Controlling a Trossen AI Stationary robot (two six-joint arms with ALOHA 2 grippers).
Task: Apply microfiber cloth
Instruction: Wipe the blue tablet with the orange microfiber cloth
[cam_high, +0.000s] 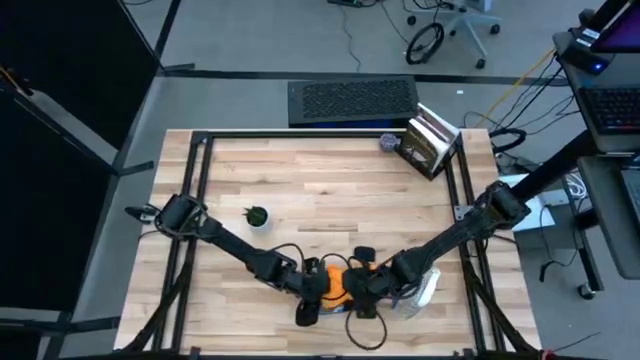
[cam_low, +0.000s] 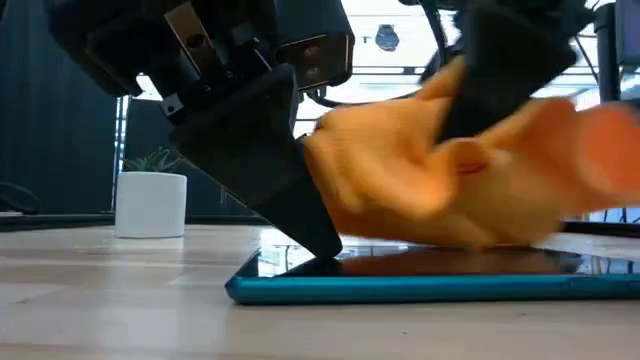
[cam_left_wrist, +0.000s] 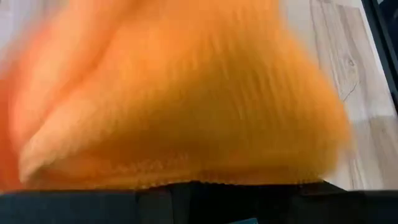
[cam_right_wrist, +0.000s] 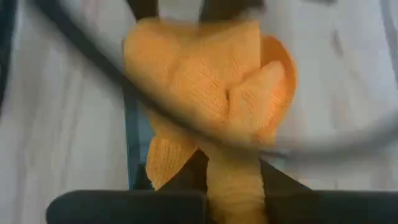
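**benchrat:** So where's the microfiber cloth (cam_low: 440, 180) sitting right now? From the overhead it's just an orange blob between the two arms at the near edge of the worktop (cam_high: 320, 190).

**servo_sam:** It's bunched up on top of the tablet (cam_low: 400, 285), the dark slab with the teal edge lying flat on the wood. The low view shows the bottom of the wad touching the glass while the rest hangs loose above it. The right gripper (cam_right_wrist: 233, 165) has its jaws clamped on a fold of it; you can see fabric pinched between the two dark fingers in its wrist view. The left gripper (cam_low: 325, 245) is tip-down on the tablet just beside the cloth. Its own camera is basically all orange, so I can't tell if those jaws are apart or together.

**benchrat:** How's it going to behave?

**servo_sam:** My guess: super light, totally floppy, zero stiffness. It drapes and crumples wherever it isn't held, so a single pinch point just drags a lump around. Not fragile or slippery, and the ribbed weave should grip fine. I'd take hold of a thick gathered fold near the middle so there's a pad of fabric under the jaws, not a trailing corner. The tablet is the fragile part, so I'd press gently.
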